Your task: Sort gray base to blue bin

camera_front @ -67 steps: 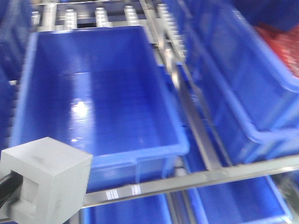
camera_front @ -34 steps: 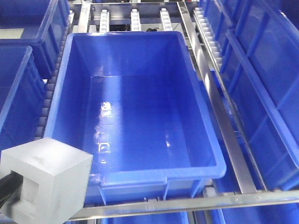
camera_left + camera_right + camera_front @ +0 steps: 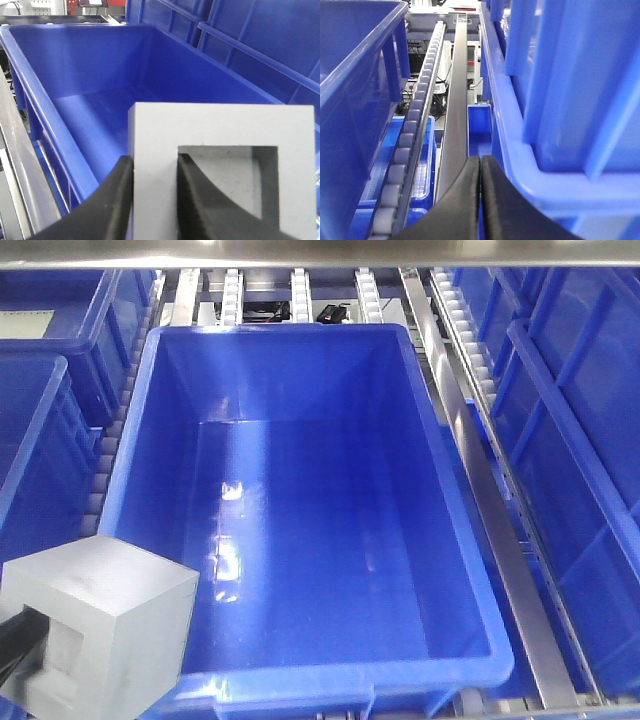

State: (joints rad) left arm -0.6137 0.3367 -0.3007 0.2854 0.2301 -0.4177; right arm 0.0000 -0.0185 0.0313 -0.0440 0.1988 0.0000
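Note:
The gray base [image 3: 95, 635] hangs at the lower left of the front view, over the near left corner of the blue bin [image 3: 300, 690]. My left gripper [image 3: 155, 167] is shut on the gray base [image 3: 220, 125]: one finger lies outside its left wall, the other inside the square recess. The blue bin [image 3: 45, 100] stretches away behind the block, with nothing inside it. In the right wrist view my right gripper [image 3: 480, 165] is shut with nothing between its fingers, above a metal rail between bins.
More blue crates [image 3: 590, 440] stand on the right and on the left [image 3: 40, 410] of the bin. Roller tracks [image 3: 450, 330] and metal rails [image 3: 500, 530] run between them. A steel shelf edge [image 3: 300, 252] crosses the top.
The view has moved toward the rack. The blue bin has grown and now fills the middle of the frame. The gray base stays gripped at the same spot in view.

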